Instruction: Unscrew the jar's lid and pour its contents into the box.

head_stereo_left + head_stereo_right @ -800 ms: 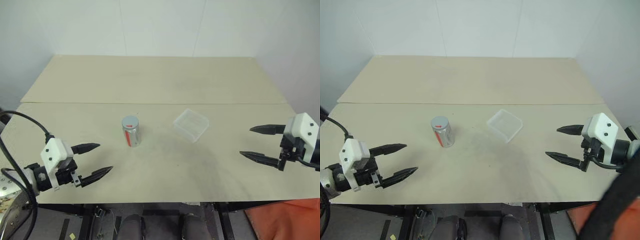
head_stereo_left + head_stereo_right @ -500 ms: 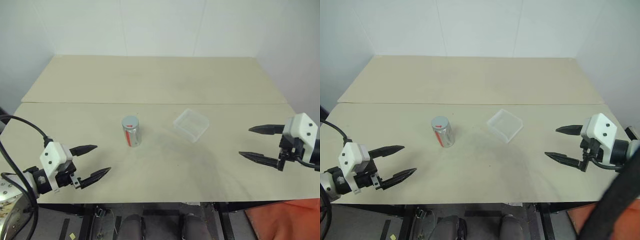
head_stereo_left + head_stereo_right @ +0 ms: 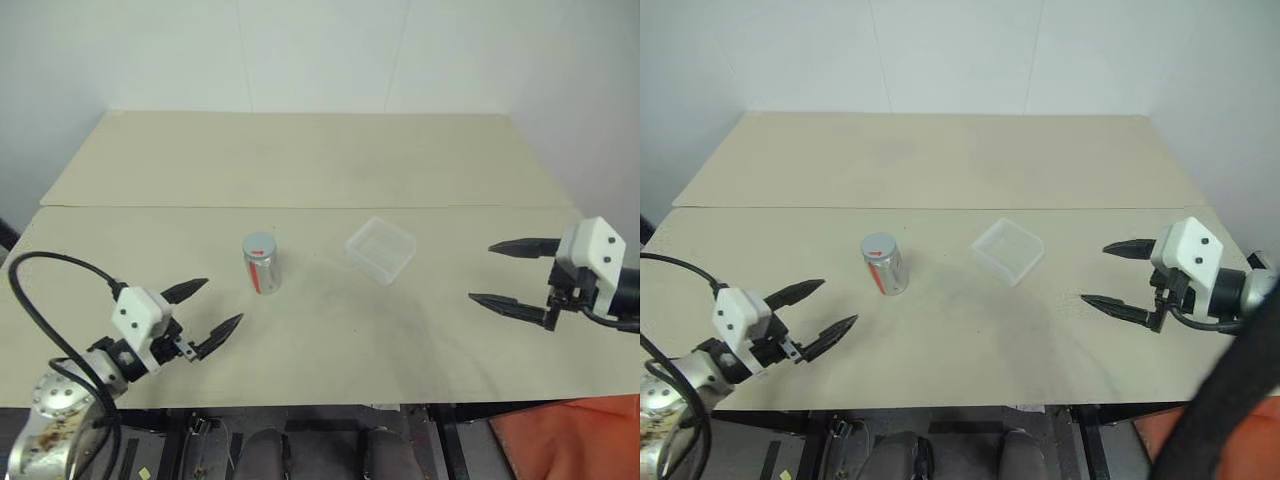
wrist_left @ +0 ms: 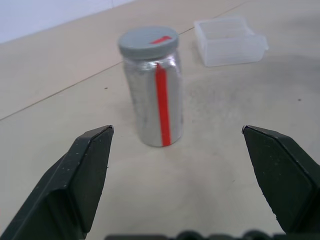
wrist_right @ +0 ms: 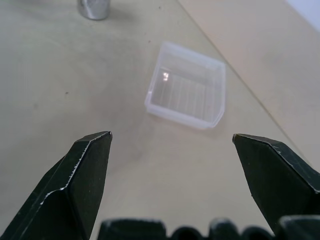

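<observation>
While the jar point(image 3: 260, 264) is seen standing upright on the table point(image 3: 300, 160) with the lid point(image 4: 148, 40) seated on top, no step of the task can be judged complete. The box point(image 3: 380, 249) is placed just to the right of the jar, apart from it, and appears empty. The contents cannot be seen through the silvery wall. The left pincer point(image 3: 206, 312) is held wide open, near and to the left of the jar, with nothing gripped; in the left wrist view the jar is framed between its fingers point(image 4: 82, 175). The right pincer point(image 3: 505, 272) is likewise spread open and empty, well to the right of the box. Gripping, unscrewing and pouring all remain to be done.
</observation>
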